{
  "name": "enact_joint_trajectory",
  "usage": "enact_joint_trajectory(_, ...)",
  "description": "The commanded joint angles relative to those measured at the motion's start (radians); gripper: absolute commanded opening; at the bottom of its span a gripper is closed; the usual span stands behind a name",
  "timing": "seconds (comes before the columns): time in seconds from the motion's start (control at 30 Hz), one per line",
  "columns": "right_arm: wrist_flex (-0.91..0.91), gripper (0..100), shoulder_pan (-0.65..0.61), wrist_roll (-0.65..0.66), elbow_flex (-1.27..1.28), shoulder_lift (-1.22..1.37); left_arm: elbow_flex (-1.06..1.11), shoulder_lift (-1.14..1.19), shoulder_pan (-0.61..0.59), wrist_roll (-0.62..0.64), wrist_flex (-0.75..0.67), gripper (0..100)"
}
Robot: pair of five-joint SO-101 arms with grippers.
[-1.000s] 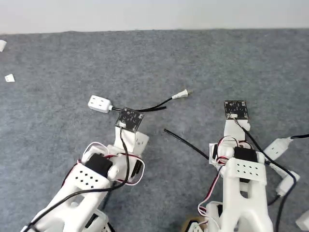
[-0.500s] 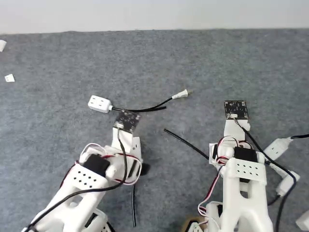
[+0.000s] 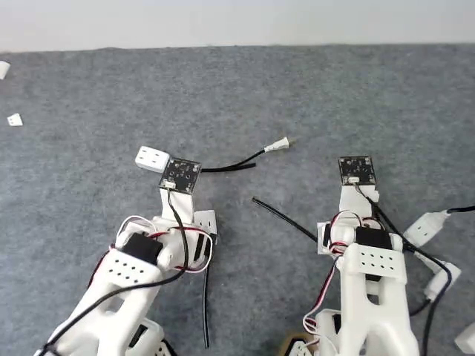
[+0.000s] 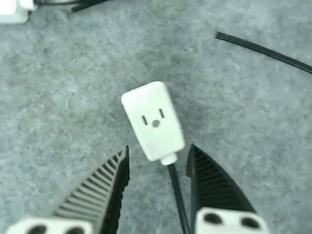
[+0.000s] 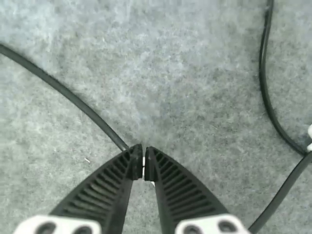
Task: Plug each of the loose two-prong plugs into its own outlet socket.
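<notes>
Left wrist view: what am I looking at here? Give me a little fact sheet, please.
Main thing: white outlet socket, face up on the grey mat
Cord: black cord leaving its near end
Gripper: left gripper open, fingers straddling that end
Nearby: loose black cable; another white socket block

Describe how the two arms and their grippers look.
The left arm and right arm are white plastic with dotted hole patterns, looped red, white and black wires and a small black camera board each. The fingers are dark grey, tapered and ribbed.
</notes>
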Motion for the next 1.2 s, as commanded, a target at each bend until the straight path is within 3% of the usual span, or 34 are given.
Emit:
enact_joint_trajectory(0.0,-0.015,0.9,-0.007,0.012,-0.011,-0.027,-0.116,0.175,-0.094,0.117,-0.069,6)
enact_joint_trajectory(0.1,-0.015,0.9,-0.008,0.012,-0.011,-0.027,-0.226,0.377,-0.164,0.209,-0.077,2)
enact_joint_trajectory(0.33,-0.015,0.9,-0.008,0.012,-0.011,-0.027,-0.364,0.635,-0.114,0.216,-0.054,1)
enact_joint_trajectory(0.9,-0.013,0.9,-0.007,0.014,-0.014,-0.035,-0.369,0.623,0.189,0.218,-0.172,1)
enact_joint_trajectory(1.17,-0.012,0.9,-0.01,0.014,-0.014,-0.035,-0.346,0.473,0.31,0.213,-0.13,1)
